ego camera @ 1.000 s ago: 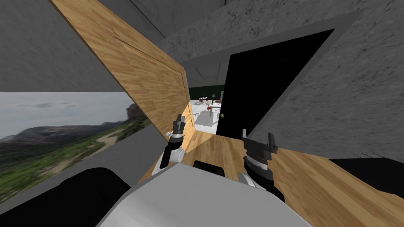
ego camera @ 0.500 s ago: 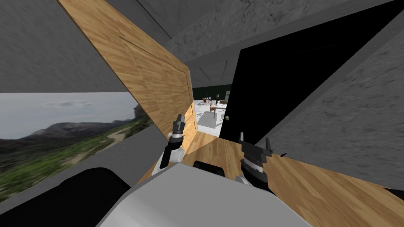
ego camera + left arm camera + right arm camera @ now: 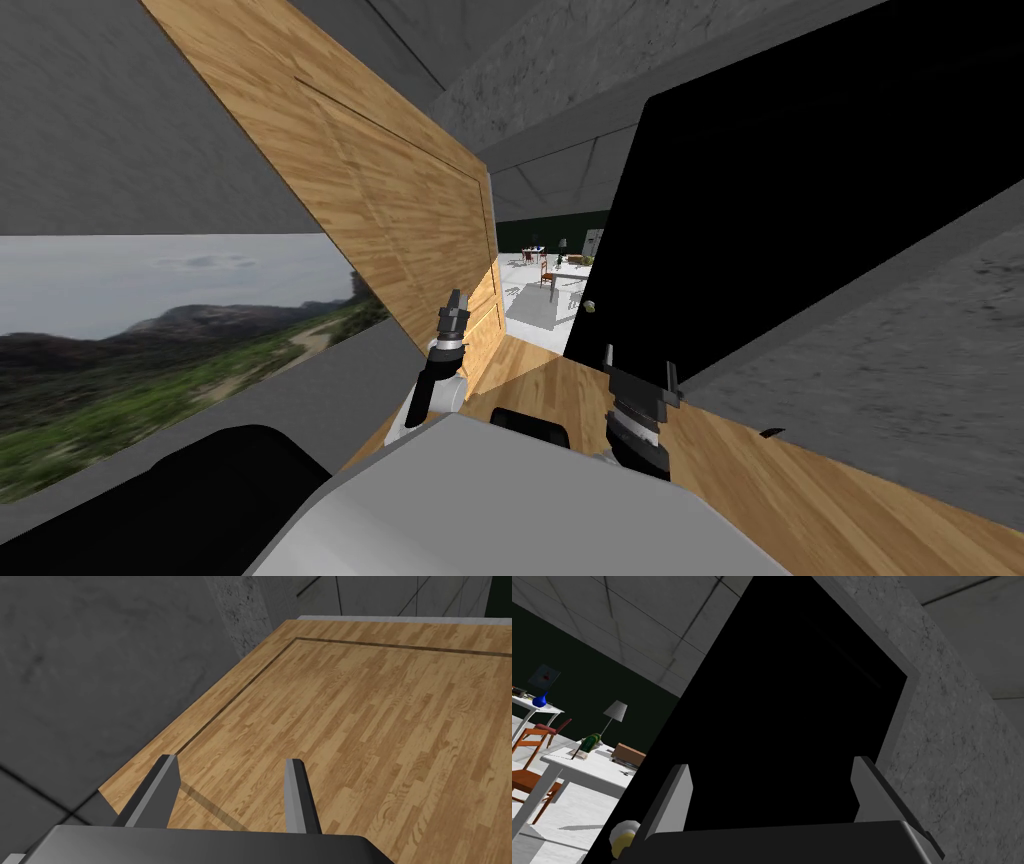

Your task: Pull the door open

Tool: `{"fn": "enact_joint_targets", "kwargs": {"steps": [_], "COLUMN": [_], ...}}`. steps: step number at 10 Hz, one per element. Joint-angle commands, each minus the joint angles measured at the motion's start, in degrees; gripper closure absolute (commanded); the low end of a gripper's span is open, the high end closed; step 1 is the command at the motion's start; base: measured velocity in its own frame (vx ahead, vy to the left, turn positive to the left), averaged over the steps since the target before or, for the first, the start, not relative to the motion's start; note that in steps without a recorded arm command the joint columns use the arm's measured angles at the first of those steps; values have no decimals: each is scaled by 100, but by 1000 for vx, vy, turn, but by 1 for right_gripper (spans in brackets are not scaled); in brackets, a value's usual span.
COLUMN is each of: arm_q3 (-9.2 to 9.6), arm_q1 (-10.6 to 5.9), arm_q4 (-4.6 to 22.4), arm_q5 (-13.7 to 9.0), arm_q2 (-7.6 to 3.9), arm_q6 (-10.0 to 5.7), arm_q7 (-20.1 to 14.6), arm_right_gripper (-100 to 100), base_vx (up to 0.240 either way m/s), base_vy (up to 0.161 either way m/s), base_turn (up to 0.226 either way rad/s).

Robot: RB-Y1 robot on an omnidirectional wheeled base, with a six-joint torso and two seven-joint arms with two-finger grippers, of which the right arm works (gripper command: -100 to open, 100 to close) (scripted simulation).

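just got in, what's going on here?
The robot stands at a doorway, both arms free. The right gripper is open and faces a black door; the door's pale knob sits just outside one finger, not gripped. The left gripper is open and points at a wooden panel. Between door and panel, a room with a white table shows.
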Motion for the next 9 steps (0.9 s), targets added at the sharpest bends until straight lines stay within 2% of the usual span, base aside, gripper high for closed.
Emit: {"fn": "enact_joint_targets", "kwargs": {"steps": [1, 9], "arm_q3": [111, 515], "arm_q1": [42, 121], "arm_q4": [169, 924], "arm_q5": [-199, -981], "arm_q2": [-23, -93], "arm_q6": [-171, -797], "arm_q7": [-175, -808], "arm_right_gripper": [-100, -100], "base_vx": [145, 105], "base_vy": [-19, -15], "base_turn": [190, 138]}}
